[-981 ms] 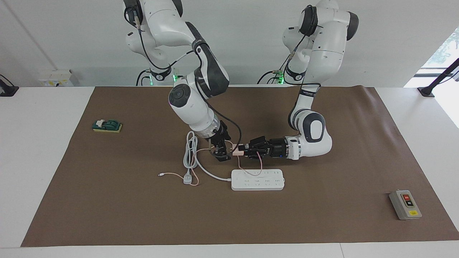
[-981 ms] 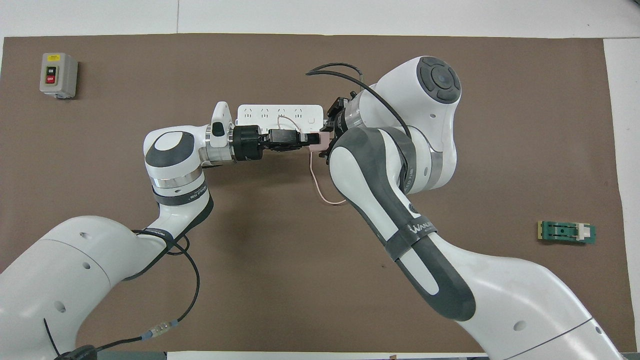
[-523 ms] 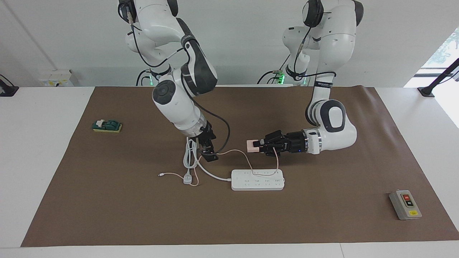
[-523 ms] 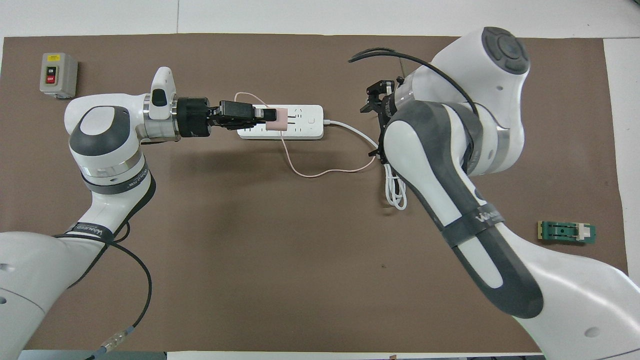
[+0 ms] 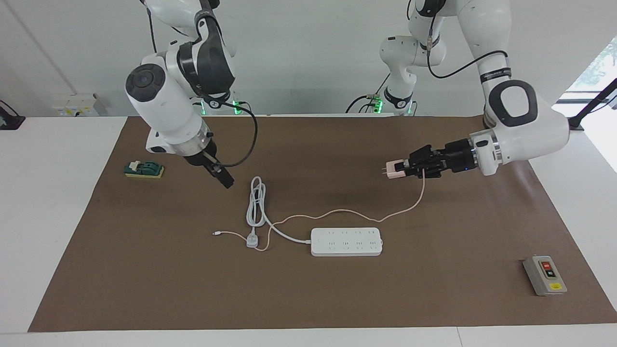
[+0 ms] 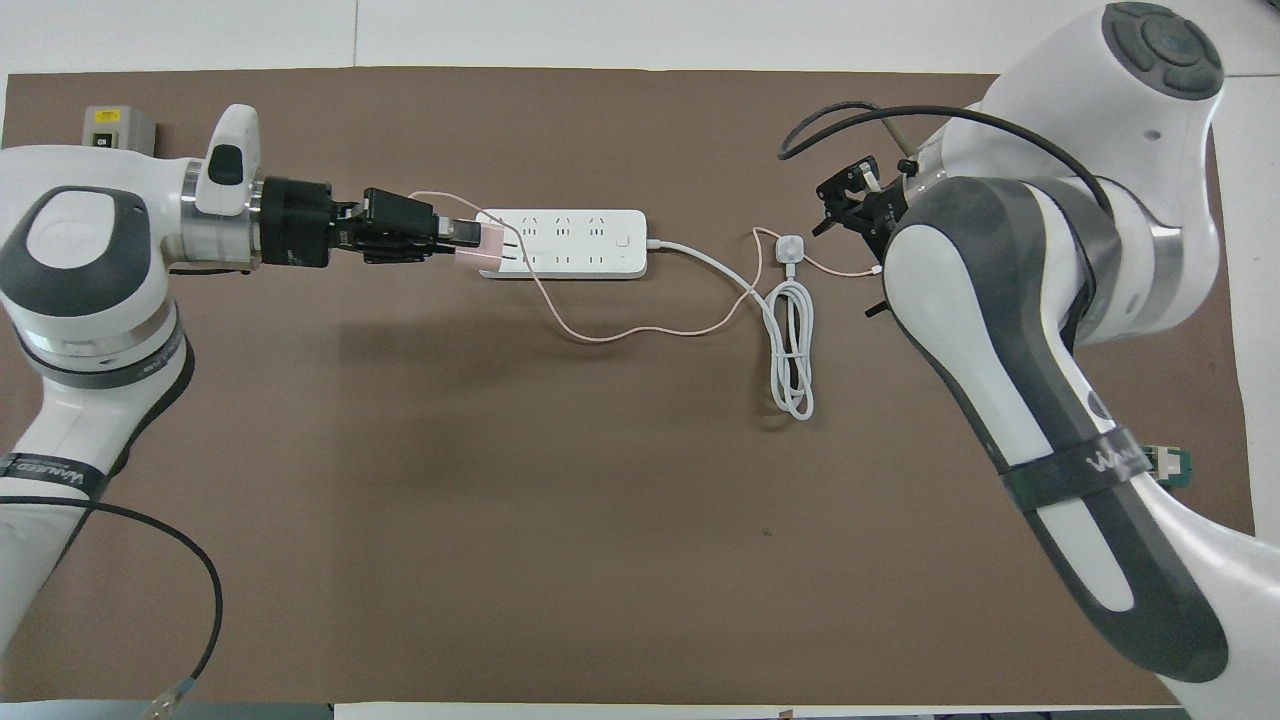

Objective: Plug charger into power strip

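Observation:
My left gripper (image 5: 404, 168) is shut on the pale pink charger (image 5: 393, 170) and holds it in the air, prongs pointing toward the right arm's end. In the overhead view this gripper (image 6: 452, 232) and the charger (image 6: 478, 256) cover the power strip's (image 6: 575, 243) end. The facing view shows them well above the mat, apart from the power strip (image 5: 346, 241). The thin pink cable (image 5: 337, 212) hangs from the charger and trails over the mat. My right gripper (image 5: 224, 181) is open, empty and raised over the mat; it also shows in the overhead view (image 6: 852, 192).
The strip's thick white cord lies coiled (image 5: 255, 205) toward the right arm's end, ending in a grey-white plug (image 5: 252, 240). A grey switch box (image 5: 544, 274) sits toward the left arm's end, and a green block (image 5: 143, 169) toward the right arm's end.
The right gripper has drawn back and up toward its own end. The left gripper has carried the charger up and toward its own end, pulling the pink cable along.

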Tool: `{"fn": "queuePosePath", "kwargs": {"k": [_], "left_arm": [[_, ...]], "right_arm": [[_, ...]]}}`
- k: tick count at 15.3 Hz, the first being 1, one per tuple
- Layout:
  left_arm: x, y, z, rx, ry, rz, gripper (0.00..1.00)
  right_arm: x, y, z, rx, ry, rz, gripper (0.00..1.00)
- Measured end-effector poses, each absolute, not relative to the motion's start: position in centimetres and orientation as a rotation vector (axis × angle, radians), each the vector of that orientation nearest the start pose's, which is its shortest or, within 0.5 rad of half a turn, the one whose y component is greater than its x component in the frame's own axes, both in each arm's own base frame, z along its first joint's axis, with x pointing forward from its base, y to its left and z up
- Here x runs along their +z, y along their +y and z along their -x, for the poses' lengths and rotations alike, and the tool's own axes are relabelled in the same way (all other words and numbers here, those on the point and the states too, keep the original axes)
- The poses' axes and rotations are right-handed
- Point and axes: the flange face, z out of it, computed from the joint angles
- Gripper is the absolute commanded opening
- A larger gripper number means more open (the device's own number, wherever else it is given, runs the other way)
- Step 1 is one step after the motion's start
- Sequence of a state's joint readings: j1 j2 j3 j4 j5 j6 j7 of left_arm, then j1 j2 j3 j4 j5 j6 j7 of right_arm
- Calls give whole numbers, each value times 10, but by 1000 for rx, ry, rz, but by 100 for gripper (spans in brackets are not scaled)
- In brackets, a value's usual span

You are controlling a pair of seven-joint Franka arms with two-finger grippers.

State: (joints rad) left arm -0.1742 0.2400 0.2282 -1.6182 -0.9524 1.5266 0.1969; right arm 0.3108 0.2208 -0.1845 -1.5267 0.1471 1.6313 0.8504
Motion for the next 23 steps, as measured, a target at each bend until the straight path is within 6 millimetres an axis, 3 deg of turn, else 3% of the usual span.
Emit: {"fn": "queuePosePath", "kwargs": {"k": [2, 5, 8, 10, 14, 18, 23], "left_arm": [[531, -41, -605, -295, 22, -2319, 0], [556, 2, -594, -369, 63, -2424, 0], [576, 27, -585, -403, 68, -2527, 0], [583, 31, -582, -415, 67, -2599, 0], [601, 43, -576, -387, 92, -2697, 0], [607, 41, -570, -452, 378, -2769, 0], [604, 34, -568, -502, 538, -2868, 0]], "right_arm": [[539, 91, -599, 218, 982, 2963, 100], [559, 83, -586, 201, 812, 3053, 100], [573, 53, -578, 183, 656, 3084, 100], [579, 33, -573, 188, 613, 3103, 100], [586, 30, -554, 273, 591, 3111, 100], [589, 15, -550, 266, 631, 3098, 100], [596, 12, -547, 248, 616, 3097, 100]]}}
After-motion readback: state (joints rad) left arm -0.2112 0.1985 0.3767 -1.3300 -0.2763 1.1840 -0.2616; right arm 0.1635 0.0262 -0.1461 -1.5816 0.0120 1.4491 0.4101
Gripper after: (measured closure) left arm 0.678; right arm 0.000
